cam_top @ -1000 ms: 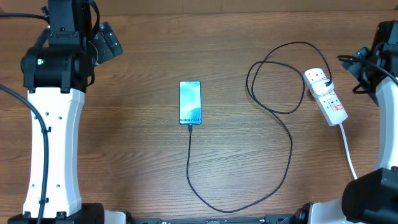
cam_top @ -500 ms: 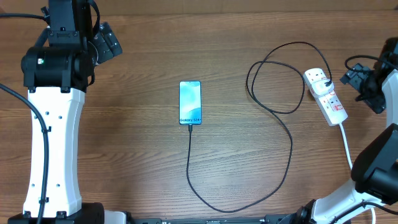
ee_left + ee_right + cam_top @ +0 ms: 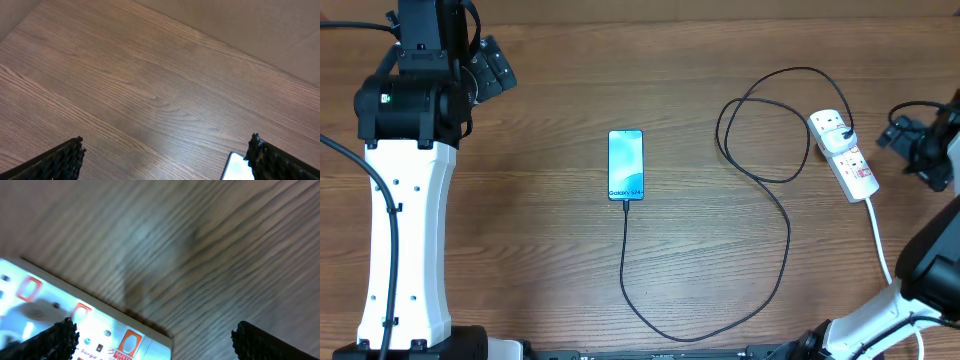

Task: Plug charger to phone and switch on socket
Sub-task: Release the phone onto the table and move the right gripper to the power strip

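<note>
While both claws stand with their jaws spread wide and hold nothing, the two arms sit at opposite edges of the table [image 3: 550, 250]. The right gripper [image 3: 152, 330] hangs just off the outer side of the socket [image 3: 844, 155], apart from it. Its wrist camera shows a blurred end of the white strip between its two fingers, with three orange-rimmed marks. The left gripper [image 3: 165, 150] is over bare wood at the far left corner, well apart from everything else. One pale corner of the phone [image 3: 626, 165] shows at the lower edge of its wrist view.

One socket lies at the right, with one thick white cord [image 3: 880, 245] running from its near end toward the table's front. One white plug [image 3: 844, 133] sits in its far outlet. From there the single charger [image 3: 788, 230] makes one loose loop to the left. It then sweeps down in a wide curve and rises to touch the phone's near end. The one phone lies flat mid-table, screen lit blue.
</note>
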Motion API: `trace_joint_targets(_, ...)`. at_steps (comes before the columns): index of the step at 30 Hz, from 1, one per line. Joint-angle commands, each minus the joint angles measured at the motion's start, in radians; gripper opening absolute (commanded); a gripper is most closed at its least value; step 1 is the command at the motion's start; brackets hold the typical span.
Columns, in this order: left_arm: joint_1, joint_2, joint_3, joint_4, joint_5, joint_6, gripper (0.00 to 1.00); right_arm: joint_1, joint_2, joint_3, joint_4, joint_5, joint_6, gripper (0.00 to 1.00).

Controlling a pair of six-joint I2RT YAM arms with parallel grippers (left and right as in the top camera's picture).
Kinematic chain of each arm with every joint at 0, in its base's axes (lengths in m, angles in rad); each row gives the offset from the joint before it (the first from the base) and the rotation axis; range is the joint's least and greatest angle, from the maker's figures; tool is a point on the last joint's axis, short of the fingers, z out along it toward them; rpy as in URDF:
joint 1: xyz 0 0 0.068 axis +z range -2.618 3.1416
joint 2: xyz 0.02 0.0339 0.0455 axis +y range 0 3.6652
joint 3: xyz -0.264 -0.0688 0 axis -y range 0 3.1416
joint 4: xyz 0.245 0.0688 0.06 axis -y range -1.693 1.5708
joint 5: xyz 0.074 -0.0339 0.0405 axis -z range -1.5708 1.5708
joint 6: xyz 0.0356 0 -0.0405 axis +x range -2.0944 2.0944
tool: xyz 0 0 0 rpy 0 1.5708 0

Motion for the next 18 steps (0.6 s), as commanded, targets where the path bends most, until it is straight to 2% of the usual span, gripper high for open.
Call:
trace_joint_targets(1, -0.002, 0.003, -0.002, 0.001, -0.02, -0.01, 1.0, 0.018, 0.018, -0.008, 0.019, -0.029, -0.016, 1.0)
trace_joint_targets(18, -0.002, 0.003, -0.002, 0.001, -0.02, -0.01, 1.0, 0.046, 0.083, -0.008, 0.052, -0.025, 0.004, 1.0)
